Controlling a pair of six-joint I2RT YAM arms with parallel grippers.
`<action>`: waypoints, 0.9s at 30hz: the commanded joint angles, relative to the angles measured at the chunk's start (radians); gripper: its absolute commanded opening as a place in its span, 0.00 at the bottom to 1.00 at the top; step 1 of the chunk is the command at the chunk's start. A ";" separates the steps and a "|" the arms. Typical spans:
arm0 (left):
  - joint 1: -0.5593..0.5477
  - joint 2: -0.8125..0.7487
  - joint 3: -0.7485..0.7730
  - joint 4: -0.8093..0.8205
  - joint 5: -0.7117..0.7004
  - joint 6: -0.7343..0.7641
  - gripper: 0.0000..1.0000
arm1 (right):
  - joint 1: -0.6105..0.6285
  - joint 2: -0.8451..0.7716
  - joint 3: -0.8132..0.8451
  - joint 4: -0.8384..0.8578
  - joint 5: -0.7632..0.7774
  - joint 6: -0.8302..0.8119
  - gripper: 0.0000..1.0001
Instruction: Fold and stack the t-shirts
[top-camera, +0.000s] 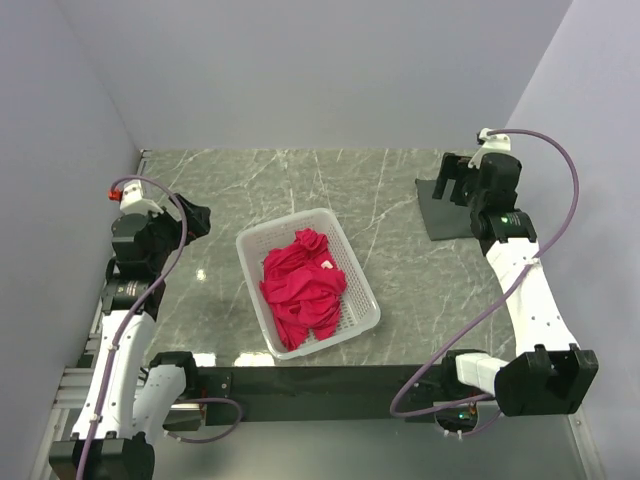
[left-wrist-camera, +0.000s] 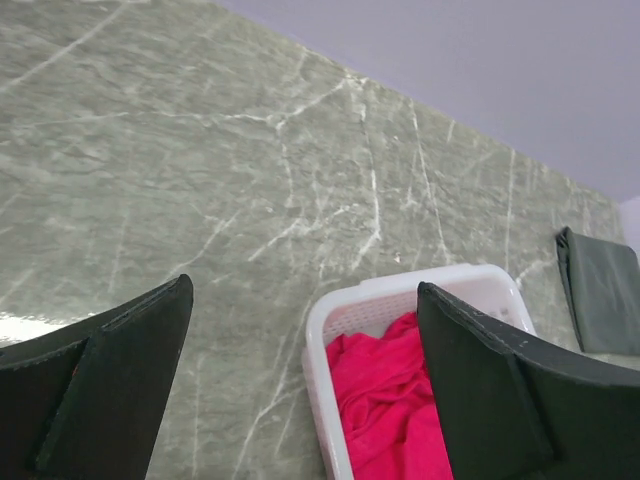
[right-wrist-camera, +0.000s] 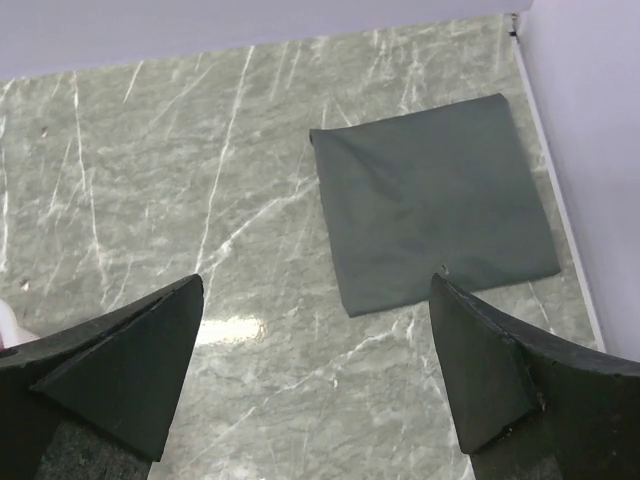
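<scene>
Top view, shirt: the shirt (top-camera: 300, 285) lies in a crumpled heap inside the basket (top-camera: 368, 300), mid-table, between the two arms (only one red garment shows).
Top view, left gripper: the left gripper (top-camera: 192, 220) hangs over the table (top-camera: 400, 290) to the left of the basket, apart from it, holding nothing.
Top view, right gripper: the right gripper (top-camera: 458, 180) sits at the far right, over the dark cloth (top-camera: 445, 225), well apart from the basket.
Left wrist, jaws: spread wide, the fingers (left-wrist-camera: 110, 380) framing bare marble and one end of the basket, with nothing gripped.
Left wrist, shirt: red fabric shows inside the basket, partly hidden behind one finger and untouched.
Right wrist, jaws: spread wide and empty, one finger at each side of the view.
Right wrist, dark cloth: a flat, squared-off grey fold lying close to the wall (perhaps a shirt already folded; I cannot tell).
Step in hand: by my reading the very start, the fetch. The red shirt shows no fold and is not yet out of the basket.
Next move: likely one arm comes down into the basket, pinches a top ridge of fabric and lifts it clear onto open marble (the left is the nearer).
Needs care: the heap is loose and tangled, so a shallow pinch may slip. A deep one could catch the mesh and drag the basket along.
</scene>
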 joint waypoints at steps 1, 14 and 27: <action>0.003 0.013 0.048 0.066 0.087 -0.019 0.99 | 0.024 0.010 0.050 0.038 -0.057 -0.041 1.00; 0.001 0.019 0.002 0.040 0.188 -0.074 0.99 | 0.385 0.265 0.246 -0.371 -0.806 -0.830 1.00; 0.001 -0.082 -0.077 -0.088 0.161 -0.146 0.99 | 0.702 0.579 0.349 -0.424 -0.647 -0.934 1.00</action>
